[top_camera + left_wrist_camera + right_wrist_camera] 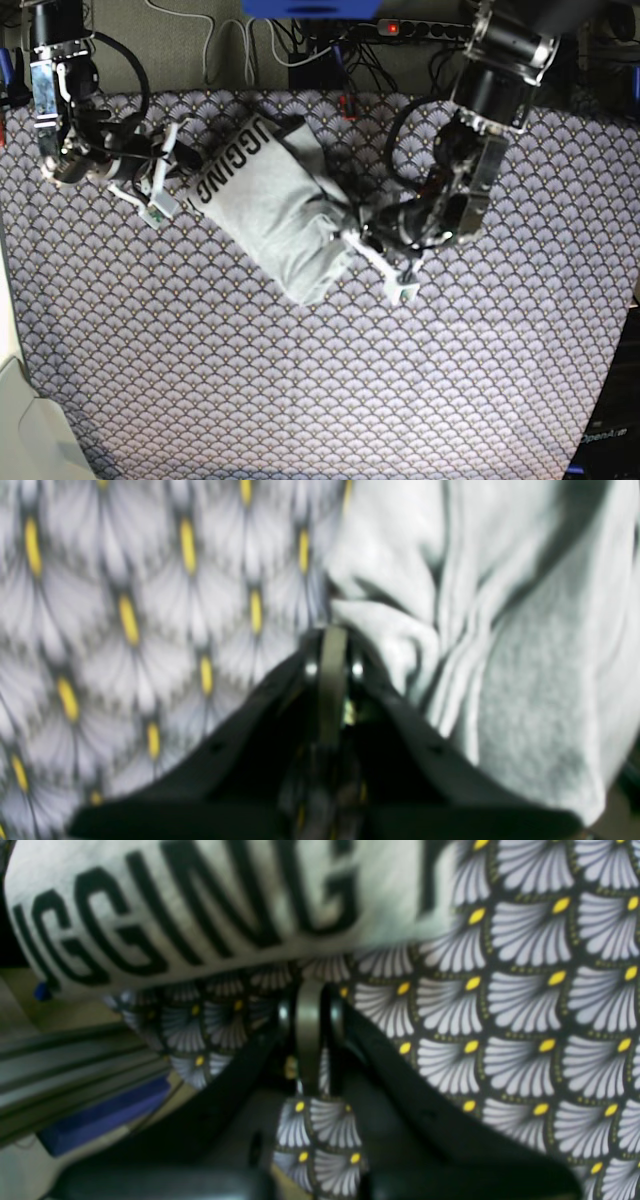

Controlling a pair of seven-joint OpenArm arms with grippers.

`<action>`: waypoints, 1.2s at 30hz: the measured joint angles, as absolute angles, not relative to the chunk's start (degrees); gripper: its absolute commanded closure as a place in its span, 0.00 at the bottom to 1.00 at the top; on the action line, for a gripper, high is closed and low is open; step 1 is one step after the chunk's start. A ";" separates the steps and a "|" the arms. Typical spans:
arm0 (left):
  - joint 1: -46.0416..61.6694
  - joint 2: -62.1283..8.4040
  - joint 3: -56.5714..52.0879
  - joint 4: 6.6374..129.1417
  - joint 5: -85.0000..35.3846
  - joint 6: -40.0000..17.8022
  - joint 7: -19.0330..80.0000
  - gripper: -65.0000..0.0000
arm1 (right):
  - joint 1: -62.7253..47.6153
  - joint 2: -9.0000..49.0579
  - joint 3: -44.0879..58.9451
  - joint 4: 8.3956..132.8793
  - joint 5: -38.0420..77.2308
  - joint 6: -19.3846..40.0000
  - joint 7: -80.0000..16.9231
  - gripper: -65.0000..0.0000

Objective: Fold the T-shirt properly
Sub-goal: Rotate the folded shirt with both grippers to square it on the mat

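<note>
Base view: T-shirt (275, 210) bunched diagonally at upper centre of patterned tablecloth (320, 390), wide bare cloth toward near edge; left gripper (362, 238) clenched at its lower corner, right gripper (178, 158) clenched beside lettered end.

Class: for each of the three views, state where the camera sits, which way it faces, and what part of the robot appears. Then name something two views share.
Left wrist: on the left arm, looking along the shut left gripper at the T-shirt.
Right wrist: on the right arm, looking past the shut right gripper at the tablecloth.
Base: overhead, facing down; both arms show.
Shared: right wrist and base both show the shirt's lettering.
</note>
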State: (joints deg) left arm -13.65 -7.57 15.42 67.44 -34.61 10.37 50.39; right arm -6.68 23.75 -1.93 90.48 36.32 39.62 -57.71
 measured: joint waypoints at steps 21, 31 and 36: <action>-13.19 -7.14 3.16 72.62 -26.70 15.09 54.26 1.00 | -5.21 23.77 1.72 96.05 31.64 39.62 -56.93 1.00; -6.50 -4.29 1.21 80.77 -26.37 14.85 58.33 1.00 | -0.64 20.32 -0.19 92.71 25.32 39.62 -57.47 1.00; -8.12 -1.10 1.26 76.60 -26.85 14.79 55.77 1.00 | -0.84 19.35 -3.20 90.74 25.80 39.64 -57.36 1.00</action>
State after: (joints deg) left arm -8.12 -1.10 1.26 76.60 -26.85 14.79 55.77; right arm -0.84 19.35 -3.20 90.74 25.80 39.64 -57.36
